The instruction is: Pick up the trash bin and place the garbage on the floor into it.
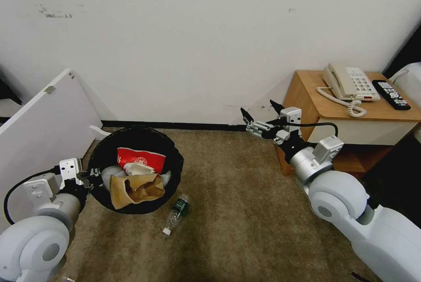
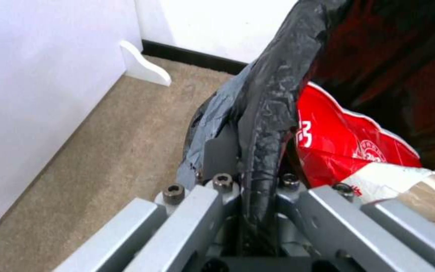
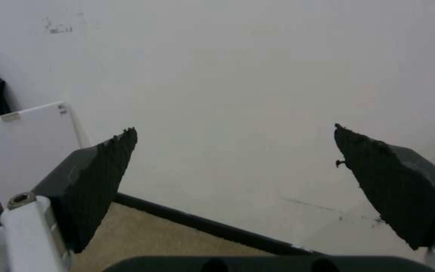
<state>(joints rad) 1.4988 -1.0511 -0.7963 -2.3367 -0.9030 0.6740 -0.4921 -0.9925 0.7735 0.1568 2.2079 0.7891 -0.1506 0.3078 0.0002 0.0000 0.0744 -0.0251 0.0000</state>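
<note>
The trash bin (image 1: pixel 173 159), lined with a crinkled black bag, tilts toward me on the carpet floor (image 1: pixel 245 212) at left. Inside lie a red-and-white wrapper (image 1: pixel 140 158), white tissue (image 1: pixel 139 169) and a brown paper bag (image 1: pixel 136 187). My left gripper (image 1: pixel 93 180) is shut on the bin's left rim; in the left wrist view the black bag rim (image 2: pixel 260 124) runs between its jaws, with the red wrapper (image 2: pixel 343 139) just past it. A clear green-labelled bottle (image 1: pixel 176 213) lies on the carpet beside the bin. My right gripper (image 1: pixel 258 114) hangs open in the air near the wall, its fingers (image 3: pixel 96 181) wide apart.
A white panel (image 1: pixel 44 128) leans at the left with a white bracket (image 2: pixel 144 68) at its foot. A wooden side table (image 1: pixel 320 111) at right carries a phone (image 1: pixel 348 82) and a remote (image 1: pixel 391 94). A black baseboard (image 1: pixel 197 126) runs along the wall.
</note>
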